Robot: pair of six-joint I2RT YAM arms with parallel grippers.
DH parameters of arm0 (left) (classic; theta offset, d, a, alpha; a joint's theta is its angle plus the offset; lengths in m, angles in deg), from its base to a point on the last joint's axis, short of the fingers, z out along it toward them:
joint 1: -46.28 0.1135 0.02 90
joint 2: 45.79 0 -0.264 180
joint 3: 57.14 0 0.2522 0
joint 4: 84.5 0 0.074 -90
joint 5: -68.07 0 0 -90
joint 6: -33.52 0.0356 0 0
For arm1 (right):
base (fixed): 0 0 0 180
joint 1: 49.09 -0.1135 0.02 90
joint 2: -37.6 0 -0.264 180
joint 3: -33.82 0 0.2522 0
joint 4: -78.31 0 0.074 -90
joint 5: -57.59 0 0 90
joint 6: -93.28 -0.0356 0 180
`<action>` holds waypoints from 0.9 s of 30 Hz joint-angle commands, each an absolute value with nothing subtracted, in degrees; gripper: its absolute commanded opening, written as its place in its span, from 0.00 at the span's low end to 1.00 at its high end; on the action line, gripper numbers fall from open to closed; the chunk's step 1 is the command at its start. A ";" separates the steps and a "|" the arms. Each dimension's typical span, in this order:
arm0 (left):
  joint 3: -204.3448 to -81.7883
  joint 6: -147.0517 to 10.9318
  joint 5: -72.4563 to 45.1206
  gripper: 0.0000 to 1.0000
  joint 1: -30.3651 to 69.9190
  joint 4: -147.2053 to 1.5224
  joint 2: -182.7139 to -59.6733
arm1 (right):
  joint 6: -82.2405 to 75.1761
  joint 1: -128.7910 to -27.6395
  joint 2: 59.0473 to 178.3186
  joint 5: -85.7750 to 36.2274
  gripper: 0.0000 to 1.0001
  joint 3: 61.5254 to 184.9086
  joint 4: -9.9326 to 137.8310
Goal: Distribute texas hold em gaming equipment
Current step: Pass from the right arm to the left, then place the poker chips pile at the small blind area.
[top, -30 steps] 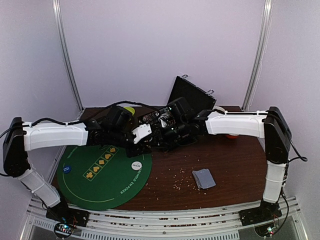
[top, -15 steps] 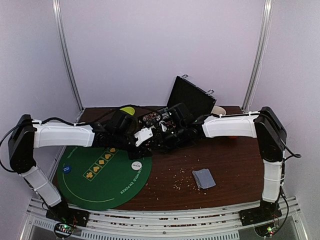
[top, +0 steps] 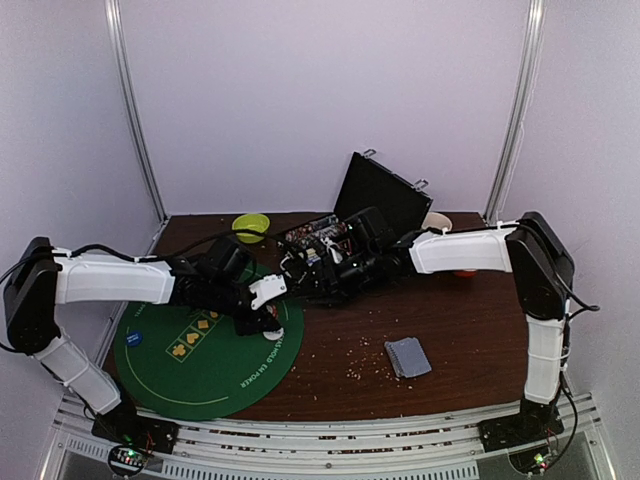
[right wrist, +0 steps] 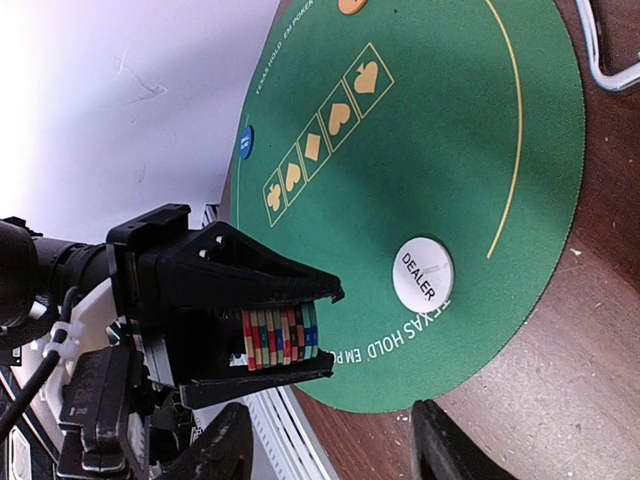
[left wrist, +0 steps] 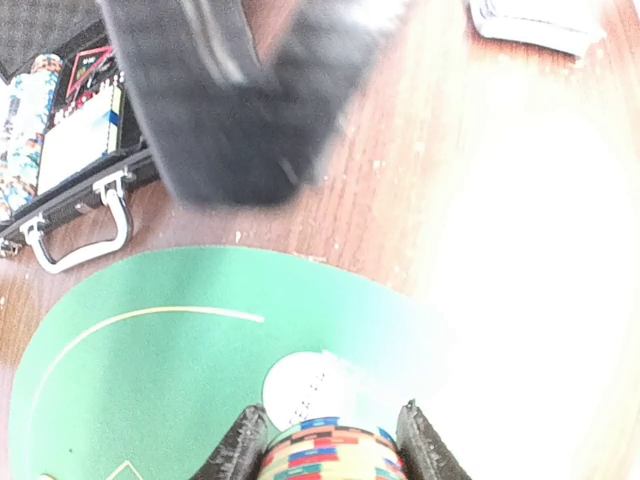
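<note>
This is a robotics lab test cell, not a home or a card room. Plain pale lilac wall panels (top: 320, 90) close it in beyond and to either side of the left gripper (right wrist: 325, 333) and the right gripper (right wrist: 330, 440). The panels are framed by bare aluminium upright posts (top: 135, 120). Behind both grippers, at the near edge, two white-and-black robot arms (top: 110, 275) are mounted on slotted aluminium rails (top: 330, 440). Small exposed circuit boards with lit indicator lights (top: 127, 458) sit beside the arm bases, and loose black cables (top: 105, 241) run along the arms. Below the grippers is a dark brown wooden tabletop (top: 470, 320), set up as a work surface inside the booth.
</note>
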State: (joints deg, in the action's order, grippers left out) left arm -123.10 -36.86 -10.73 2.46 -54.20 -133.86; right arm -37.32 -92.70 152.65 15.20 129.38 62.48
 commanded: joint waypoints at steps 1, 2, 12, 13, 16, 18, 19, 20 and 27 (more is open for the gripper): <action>-125.50 -37.67 -12.70 0.00 4.18 -53.01 -133.67 | -35.71 -91.77 148.28 13.26 0.56 128.17 61.04; -126.19 -38.39 -12.82 0.00 5.14 -51.97 -133.68 | -34.38 -91.62 147.50 11.99 0.56 128.34 59.68; -131.04 -45.77 -16.77 0.00 17.79 -42.35 -133.16 | -26.16 -89.57 137.92 4.05 0.57 128.23 47.81; -131.45 -46.33 -17.30 0.00 18.82 -41.42 -133.15 | -25.54 -89.32 137.02 3.45 0.57 127.87 47.14; -132.32 -48.92 -19.44 0.00 21.45 -38.67 -132.41 | -22.33 -88.46 134.28 0.68 0.57 127.28 44.30; -132.43 -51.08 -20.68 0.00 22.41 -37.18 -131.38 | -19.94 -88.17 132.61 -2.22 0.57 126.59 42.41; -132.49 -52.18 -21.28 0.00 22.56 -36.17 -130.85 | -18.81 -88.05 131.77 -3.60 0.57 126.07 41.73; -132.52 -53.40 -21.74 0.00 22.67 -35.14 -130.38 | -17.84 -87.95 130.98 -5.01 0.57 125.51 41.02; -133.34 -62.71 -23.73 0.00 23.59 -26.09 -127.82 | -12.76 -87.77 124.67 -11.54 0.59 118.42 42.91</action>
